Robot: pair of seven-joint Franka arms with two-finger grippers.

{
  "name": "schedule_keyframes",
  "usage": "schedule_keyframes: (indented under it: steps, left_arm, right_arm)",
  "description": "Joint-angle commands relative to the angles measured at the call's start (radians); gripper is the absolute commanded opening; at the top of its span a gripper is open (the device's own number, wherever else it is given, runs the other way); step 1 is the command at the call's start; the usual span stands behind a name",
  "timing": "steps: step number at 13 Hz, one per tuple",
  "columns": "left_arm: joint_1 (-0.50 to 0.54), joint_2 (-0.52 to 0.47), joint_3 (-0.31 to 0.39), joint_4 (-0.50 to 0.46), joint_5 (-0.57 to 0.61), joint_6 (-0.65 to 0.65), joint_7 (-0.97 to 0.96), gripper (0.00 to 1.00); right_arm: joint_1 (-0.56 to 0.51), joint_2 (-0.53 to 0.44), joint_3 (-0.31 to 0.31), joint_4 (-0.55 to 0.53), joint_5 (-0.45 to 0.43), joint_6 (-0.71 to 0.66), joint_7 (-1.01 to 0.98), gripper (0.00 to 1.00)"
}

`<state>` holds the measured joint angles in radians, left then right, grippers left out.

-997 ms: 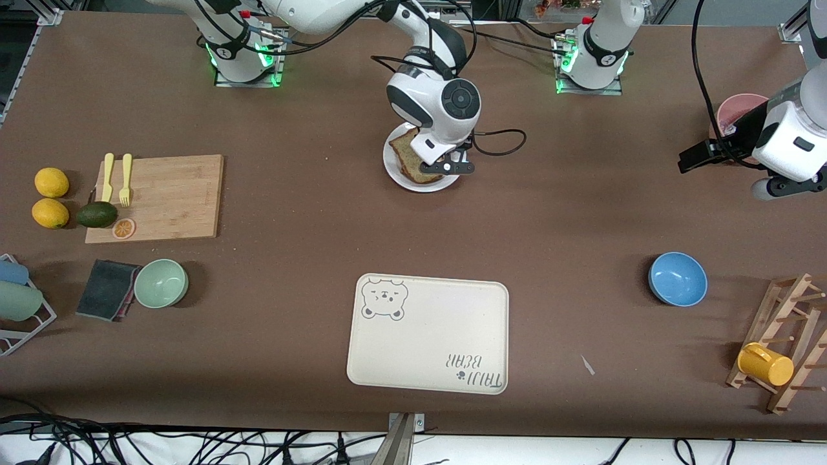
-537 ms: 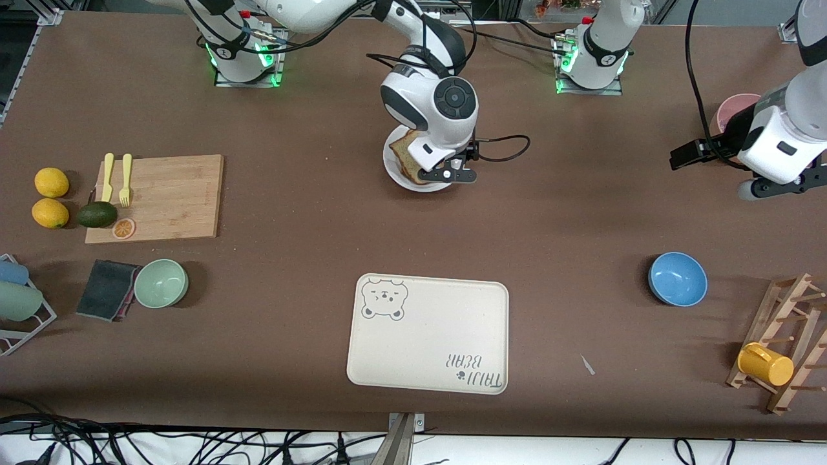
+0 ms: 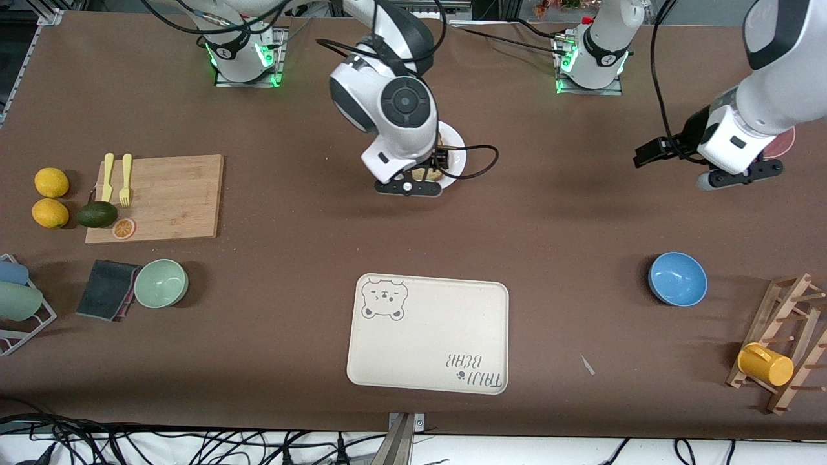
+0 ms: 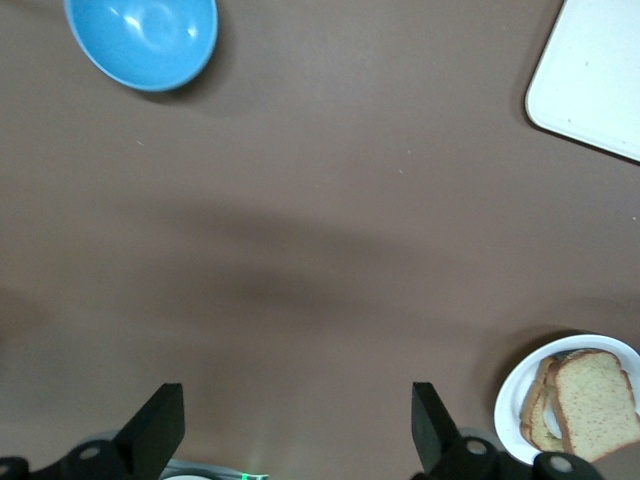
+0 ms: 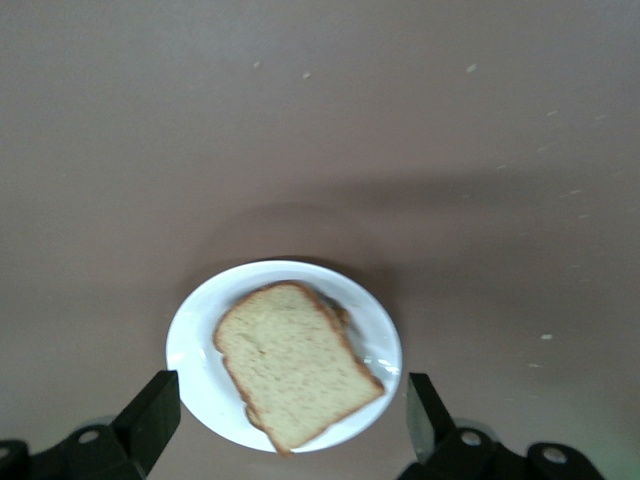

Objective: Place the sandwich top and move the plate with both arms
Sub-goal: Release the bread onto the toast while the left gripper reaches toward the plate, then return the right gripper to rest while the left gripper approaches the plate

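Resting on plate (image 5: 190, 345): sandwich top (image 5: 295, 362). Right pincer (image 5: 285, 425) gaping above it; left pincer (image 4: 295, 425) gaping over bare table.

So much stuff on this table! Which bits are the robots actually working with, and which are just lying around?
In use:
sandwich top, lying on the plate
right gripper, open above it
left gripper, open over bare table

Lying about:
bear tray
blue bowl
cutting board
lemons

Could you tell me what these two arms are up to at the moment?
They are assembling a sandwich. The sandwich top lies on the stack on the white plate, held by neither gripper. The right gripper hangs open above the plate. The left gripper hangs open over bare table toward the left arm's end, with the blue bowl nearer the front camera. The plate is not on the bear-printed tray.
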<state>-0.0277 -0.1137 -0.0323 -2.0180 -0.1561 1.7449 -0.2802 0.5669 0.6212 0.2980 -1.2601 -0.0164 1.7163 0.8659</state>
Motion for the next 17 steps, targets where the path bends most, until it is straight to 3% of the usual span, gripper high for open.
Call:
schedule_keyframes:
  steps: [1, 5, 8, 11, 13, 15, 17]
  left_arm:
    - [0.009, -0.067, -0.005, -0.157, -0.110, 0.102, 0.012, 1.00]
    - [-0.003, -0.054, -0.005, -0.298, -0.322, 0.273, 0.059, 1.00]
    - [-0.006, 0.005, -0.021, -0.314, -0.483, 0.318, 0.166, 1.00]
    - [-0.006, 0.074, -0.073, -0.332, -0.661, 0.422, 0.271, 1.00]
    - [-0.006, 0.118, -0.133, -0.344, -0.750, 0.484, 0.341, 1.00]
    - [-0.006, 0.132, -0.188, -0.390, -0.869, 0.580, 0.451, 1.00]
    - [-0.006, 0.135, -0.251, -0.457, -1.123, 0.643, 0.667, 1.00]
  right_arm:
    - [-0.065, -0.058, 0.001, -0.015, 0.023, -0.075, -0.103, 1.00]
    - [-0.159, -0.211, -0.049, -0.138, 0.038, -0.101, -0.235, 1.00]
    - [-0.261, -0.271, -0.059, -0.192, 0.035, -0.171, -0.402, 1.00]
    - [-0.436, -0.435, -0.069, -0.344, 0.036, -0.161, -0.513, 1.00]
    - [-0.502, -0.483, -0.076, -0.360, 0.030, -0.161, -0.519, 1.00]
    - [-0.499, -0.518, -0.158, -0.363, 0.021, -0.184, -0.553, 1.00]
    - [-0.509, -0.535, -0.241, -0.361, 0.021, -0.220, -0.672, 1.00]
